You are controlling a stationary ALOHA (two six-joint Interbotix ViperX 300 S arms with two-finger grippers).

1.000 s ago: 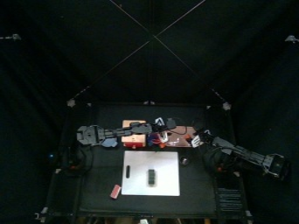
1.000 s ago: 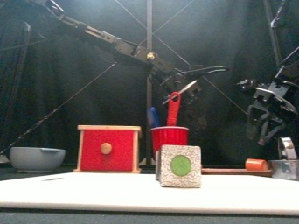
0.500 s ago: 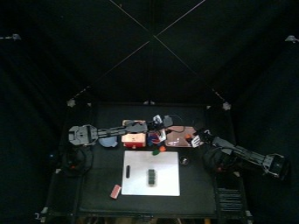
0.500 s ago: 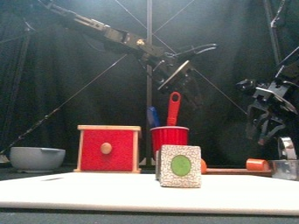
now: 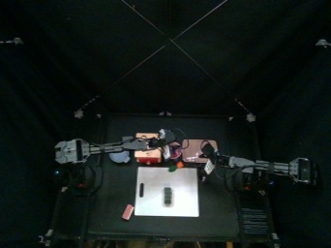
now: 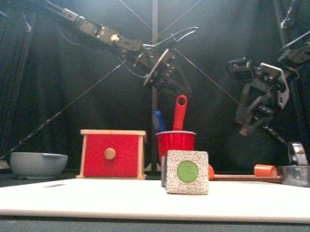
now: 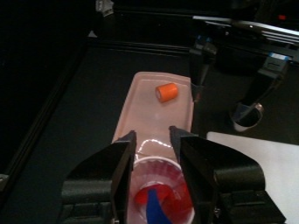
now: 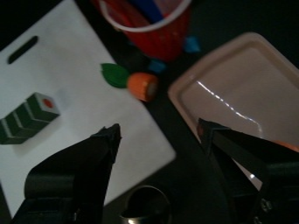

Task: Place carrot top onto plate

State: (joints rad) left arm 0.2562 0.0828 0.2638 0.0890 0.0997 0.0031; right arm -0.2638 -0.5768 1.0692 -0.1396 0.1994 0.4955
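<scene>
Right tool (image 6: 256,101) swings from right edge toward frame centre, jaws wide, empty. Left tool (image 6: 158,65) partly open, empty. Carrot top (image 8: 132,82) lower centre, beside plate (image 8: 239,83), not yet placed.

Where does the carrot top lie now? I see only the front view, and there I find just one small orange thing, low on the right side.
Observer: The carrot top, orange with a green leaf, lies at the edge of the white board, between the board and the plate, near the red cup.
Operator: Is the plate bare, then?
Observer: No, another orange piece lies on it.
Operator: Does the right tool hold something?
Observer: No, the right tool is open and empty, facing the carrot top.
</scene>
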